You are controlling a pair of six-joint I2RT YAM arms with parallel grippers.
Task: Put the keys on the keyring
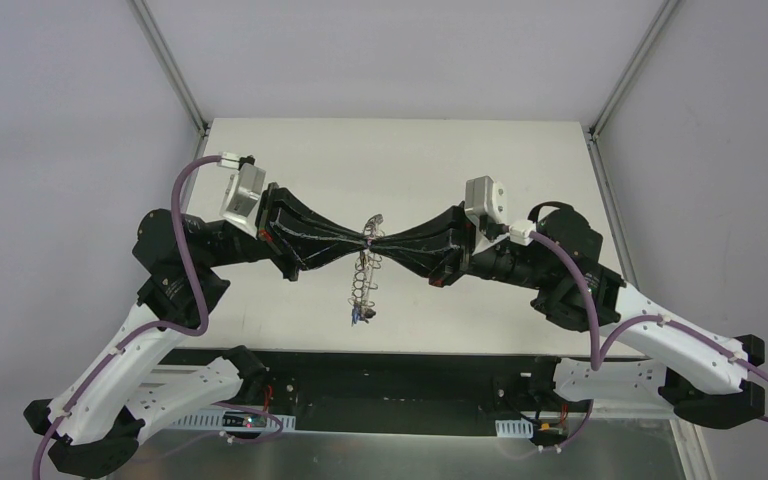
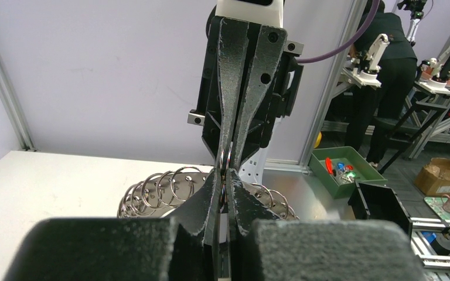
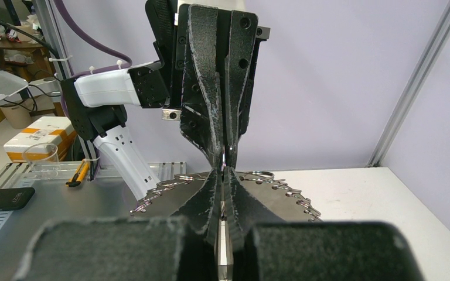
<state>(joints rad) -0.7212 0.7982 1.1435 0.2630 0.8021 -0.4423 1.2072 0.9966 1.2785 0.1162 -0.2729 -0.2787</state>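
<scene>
Top view: the left gripper [image 1: 363, 243] and right gripper [image 1: 382, 243] meet nose to nose over the middle of the table [image 1: 290, 150]. Both are pressed together on the keyring [image 1: 363, 275], which hangs edge-on between them. Something blue, probably a key [image 1: 360, 316], dangles at its near end. There's plenty of room toward the far side, but the near table edge sits close under that dangling end, so don't drift nearer.

Left wrist: your left tips pinch a thin wire loop [image 2: 225, 165] on the rim. I'd keep the two pinches in line and pry gently so it doesn't twist.

Right wrist: same pinch from the other side. The loops fan out either side, and the right table edge is well apart.
</scene>
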